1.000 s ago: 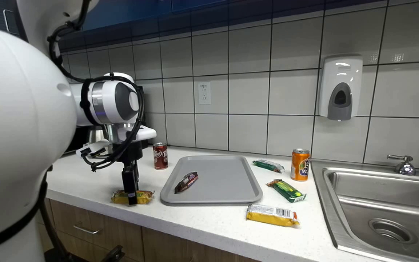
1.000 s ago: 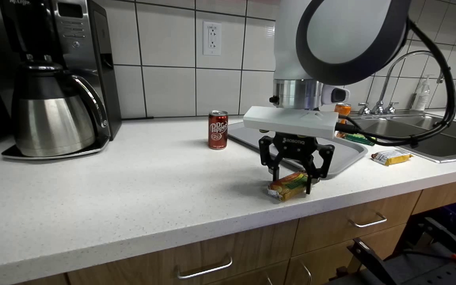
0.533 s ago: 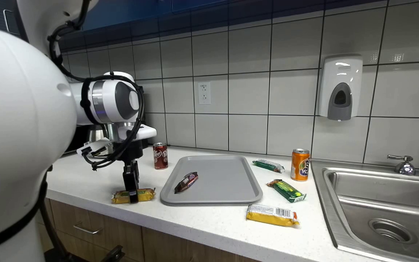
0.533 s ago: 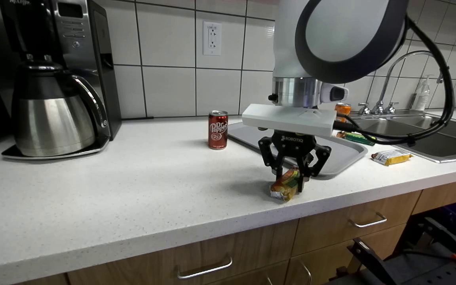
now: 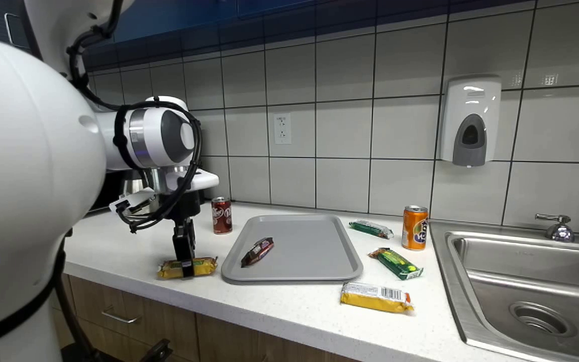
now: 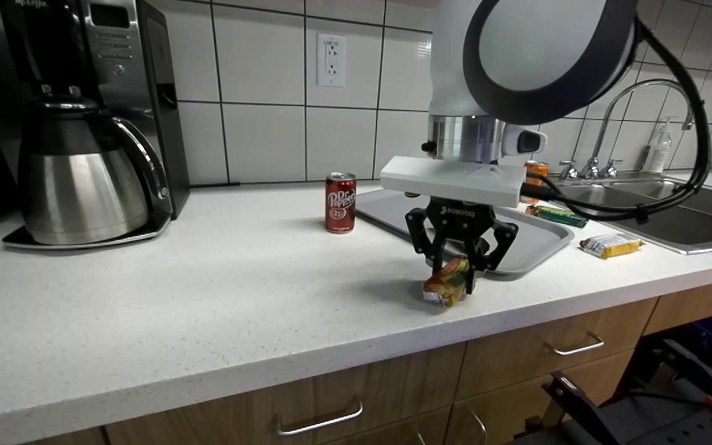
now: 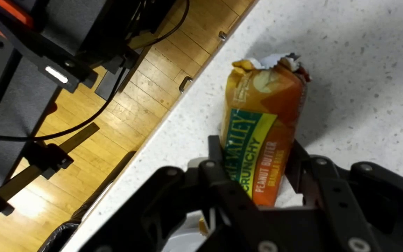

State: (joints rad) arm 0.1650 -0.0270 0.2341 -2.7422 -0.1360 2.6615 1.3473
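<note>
Two black fingers (image 7: 215, 150) of mine press against the long sides of a yellow-orange granola bar (image 7: 257, 140), so I have it in my grip. In the wrist view it sits right of centre, label reading "Crunchy" and "Peanut Butter", its crimped silvery end toward the top of the frame. In an exterior view my gripper (image 6: 453, 279) points down, right of centre in the lower half, over the pale counter (image 6: 207, 309); whether the bar touches that surface I cannot tell.

In an exterior view I hold it at the lower left, near the grey tray (image 5: 304, 251) that fills the lower middle. On the tray's left part lies a brown-wrapped bar (image 5: 258, 251). A red Dr Pepper can (image 5: 221, 216) stands upright behind my fingers, left of the tray. To the tray's right lie a green-wrapped bar (image 5: 396, 263), a second green one (image 5: 371, 229) higher up, and a yellow-and-white packet (image 5: 376, 297) below; an orange can (image 5: 414, 228) stands beside them. The steel sink (image 5: 459, 291) occupies the lower right.
</note>
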